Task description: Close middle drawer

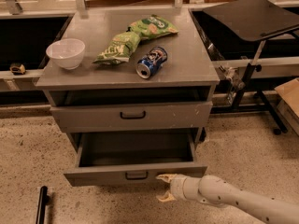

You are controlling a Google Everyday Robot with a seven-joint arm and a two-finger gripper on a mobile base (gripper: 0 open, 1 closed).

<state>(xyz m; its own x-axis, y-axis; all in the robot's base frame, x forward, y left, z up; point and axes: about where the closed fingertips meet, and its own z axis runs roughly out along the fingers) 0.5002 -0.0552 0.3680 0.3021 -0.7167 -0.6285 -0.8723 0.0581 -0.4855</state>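
From my station I see the middle drawer (105, 176) pulled well out of the grey cabinet, its plain box open and bare inside, and its low front panel with the small black handle (136, 175) facing me. My claw (163, 187) sits low on the right, just in front of that panel and a little to the right of the handle. Its two fingers are spread apart, one above the other, with nothing between them. The upper finger (167, 177) lies against or just short of the panel's lower edge; I cannot tell which. The pale arm (229, 200) runs off to the lower right. Above, the taller drawer (88, 117) is partly open. On the worktop (189, 66) stand a white bowl (66, 53), two green snack bags (135, 35) and a blue can (151, 62) on its side.
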